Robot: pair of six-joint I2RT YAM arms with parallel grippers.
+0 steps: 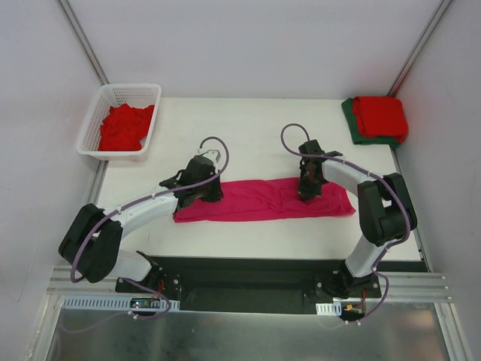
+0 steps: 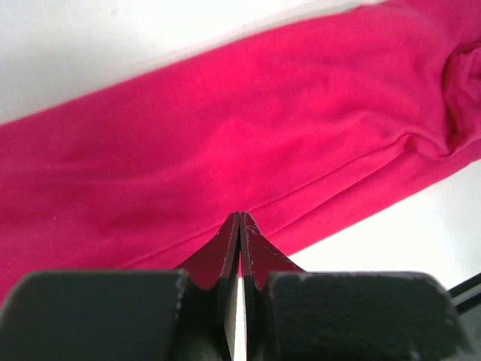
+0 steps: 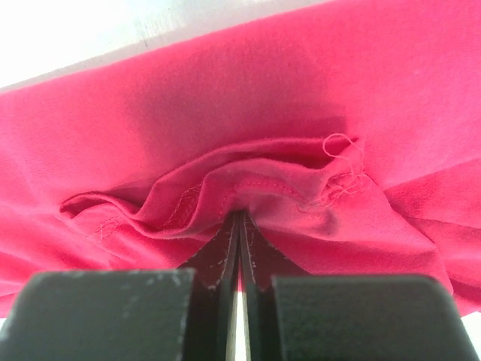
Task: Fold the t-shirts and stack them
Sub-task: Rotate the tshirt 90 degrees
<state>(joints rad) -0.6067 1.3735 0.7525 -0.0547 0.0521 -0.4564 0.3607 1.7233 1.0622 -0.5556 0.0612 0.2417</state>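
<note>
On the middle of the white table [image 1: 255, 128] the magenta t-shirt [image 1: 263, 199] lies as a long folded strip from left to right. The left gripper [image 1: 209, 189] stands at its left part, jaws pressed together, tips a little above the cloth; whether cloth is between them I cannot tell. The right gripper [image 3: 239, 214] is closed and pinches a bunched hem. At the far right corner a folded red t-shirt [image 1: 379, 114] lies on the dark green t-shirt [image 1: 350, 116]. At the far left, the white basket [image 1: 131, 90] holds crumpled red t-shirts [image 1: 124, 126].
</note>
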